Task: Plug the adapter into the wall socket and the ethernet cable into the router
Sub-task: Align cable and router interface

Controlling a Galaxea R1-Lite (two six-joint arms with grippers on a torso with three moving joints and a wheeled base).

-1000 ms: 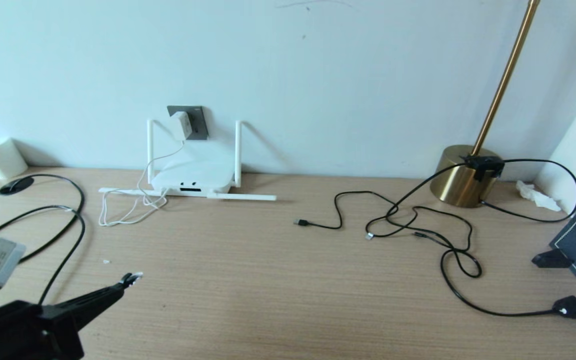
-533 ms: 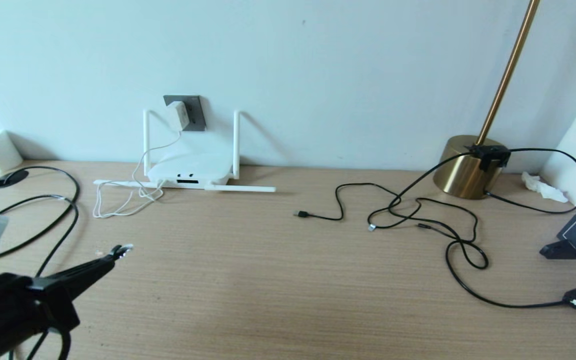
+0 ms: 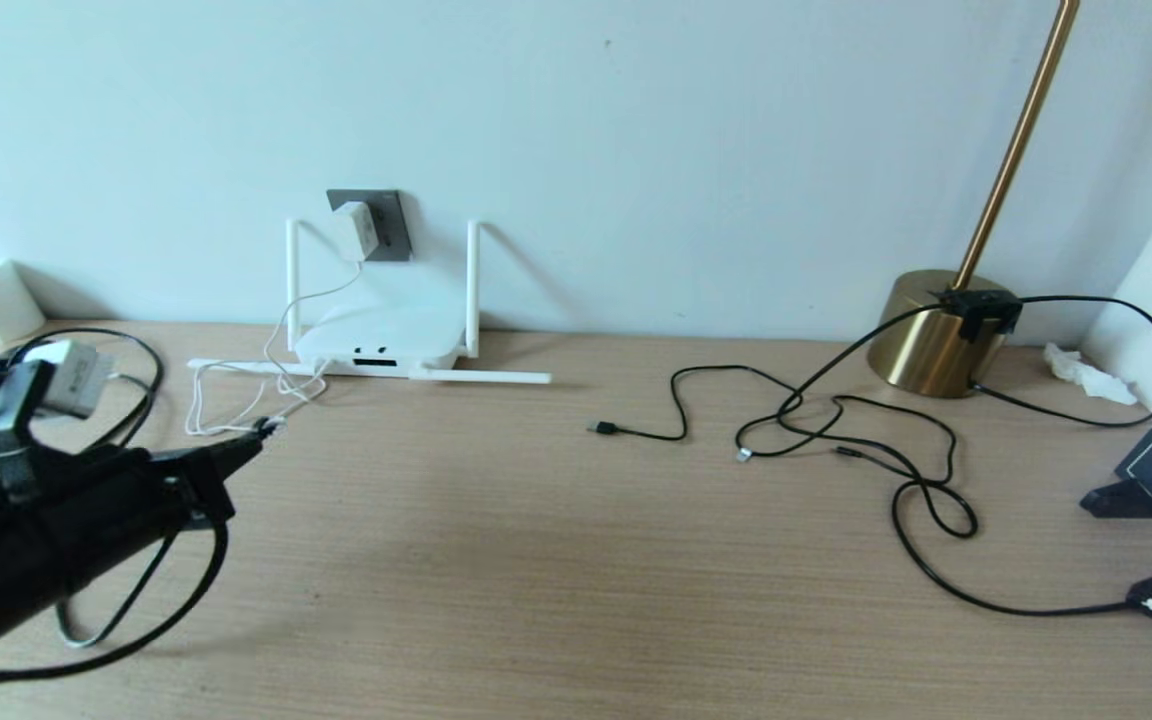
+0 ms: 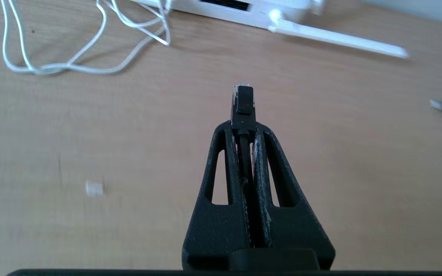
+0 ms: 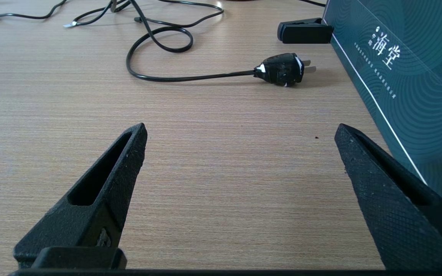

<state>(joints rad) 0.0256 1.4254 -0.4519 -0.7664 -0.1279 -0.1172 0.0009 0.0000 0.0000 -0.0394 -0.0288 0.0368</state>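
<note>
1. My left claw [image 4: 243, 126] is squeezed tight on the ethernet cable [image 4: 243, 100].
2. The plug sticks straight out past the tips, its long side pointing ahead at the router [image 3: 376, 348].
3. My right claw [image 5: 240, 132] is wide, holding nothing.

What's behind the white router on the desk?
Behind the flat white router is the wall, with a dark grey wall socket holding the small white adapter. The socket's covered holes can't be seen.

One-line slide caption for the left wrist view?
Left gripper shut on the ethernet cable, connector pointing toward the router across the desk.
</note>
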